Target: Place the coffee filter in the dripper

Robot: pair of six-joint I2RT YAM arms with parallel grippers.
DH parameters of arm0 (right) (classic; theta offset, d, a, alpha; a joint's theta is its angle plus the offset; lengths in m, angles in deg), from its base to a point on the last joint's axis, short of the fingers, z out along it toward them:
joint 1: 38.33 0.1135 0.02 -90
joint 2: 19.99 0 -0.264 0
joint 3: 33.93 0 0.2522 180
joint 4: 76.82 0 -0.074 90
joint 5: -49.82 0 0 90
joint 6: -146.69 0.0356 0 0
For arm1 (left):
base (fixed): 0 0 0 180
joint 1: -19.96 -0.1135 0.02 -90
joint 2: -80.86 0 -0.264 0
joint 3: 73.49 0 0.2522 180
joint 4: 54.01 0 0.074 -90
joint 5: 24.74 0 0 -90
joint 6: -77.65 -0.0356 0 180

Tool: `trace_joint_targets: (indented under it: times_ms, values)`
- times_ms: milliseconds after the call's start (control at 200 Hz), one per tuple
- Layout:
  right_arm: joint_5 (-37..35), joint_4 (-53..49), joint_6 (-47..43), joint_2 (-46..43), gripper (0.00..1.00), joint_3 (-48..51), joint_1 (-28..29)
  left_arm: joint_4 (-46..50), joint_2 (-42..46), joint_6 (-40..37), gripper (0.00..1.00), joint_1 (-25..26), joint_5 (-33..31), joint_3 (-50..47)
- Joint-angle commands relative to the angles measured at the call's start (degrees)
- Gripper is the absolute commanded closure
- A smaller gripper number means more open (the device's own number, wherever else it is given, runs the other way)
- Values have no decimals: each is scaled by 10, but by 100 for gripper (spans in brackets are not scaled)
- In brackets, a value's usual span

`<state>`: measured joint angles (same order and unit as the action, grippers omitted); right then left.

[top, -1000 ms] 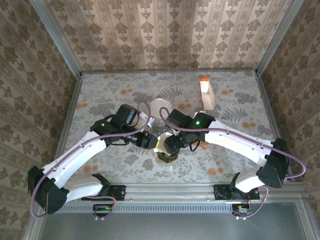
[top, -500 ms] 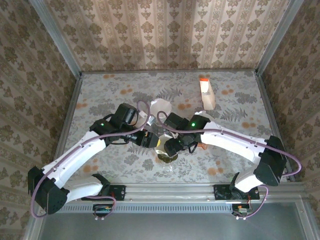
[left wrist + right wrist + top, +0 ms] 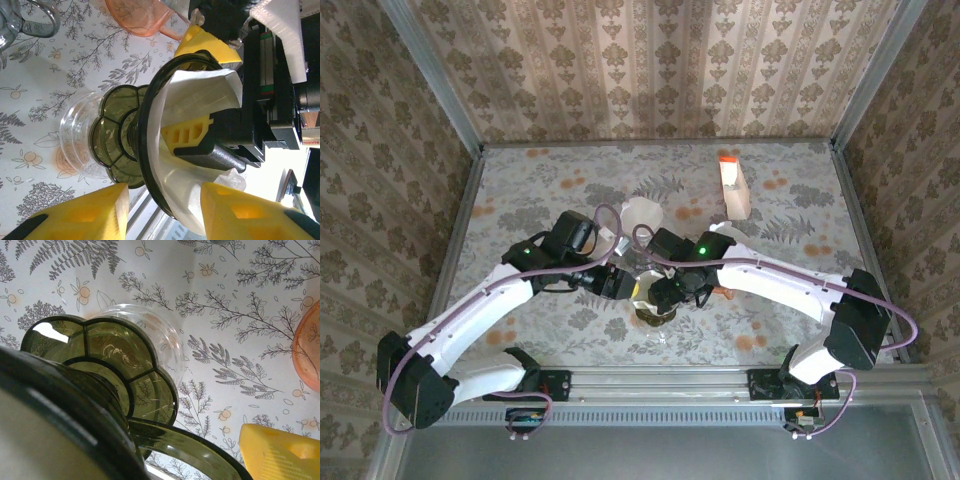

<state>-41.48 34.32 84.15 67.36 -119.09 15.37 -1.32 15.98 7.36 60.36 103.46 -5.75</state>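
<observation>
Inside the dripper (image 3: 144, 150) sits the coffee filter (image 3: 200, 95), dead ahead of my left claw (image 3: 162, 192), which is a little under half open, either side of the rim. My right claw (image 3: 660, 293) is nearer, one finger down in the paper; can't tell if it's clamped.

We find no words, numbers, brand names or signs that can be read in any of the views. The small white carton with an orange top (image 3: 732, 186) stands at about one o'clock on the floral-patterned table (image 3: 540, 180). Any print on its faces is too small to make out.
</observation>
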Motion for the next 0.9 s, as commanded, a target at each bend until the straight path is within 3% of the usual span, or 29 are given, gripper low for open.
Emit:
trace_joint_targets:
  times_ms: [0, 455, 895]
  values:
    - [-18, 3, 10, 11, 20, 12, 4, -4, 1, -5, 59, -5, 12, -6]
    - [-22, 11, 12, 2, 18, 1, 4, -1, -7, -8, 67, 0, 14, -9]
    - [-56, -14, 13, -64, 18, -10, 4, 1, -5, -6, 66, 0, 9, -2]
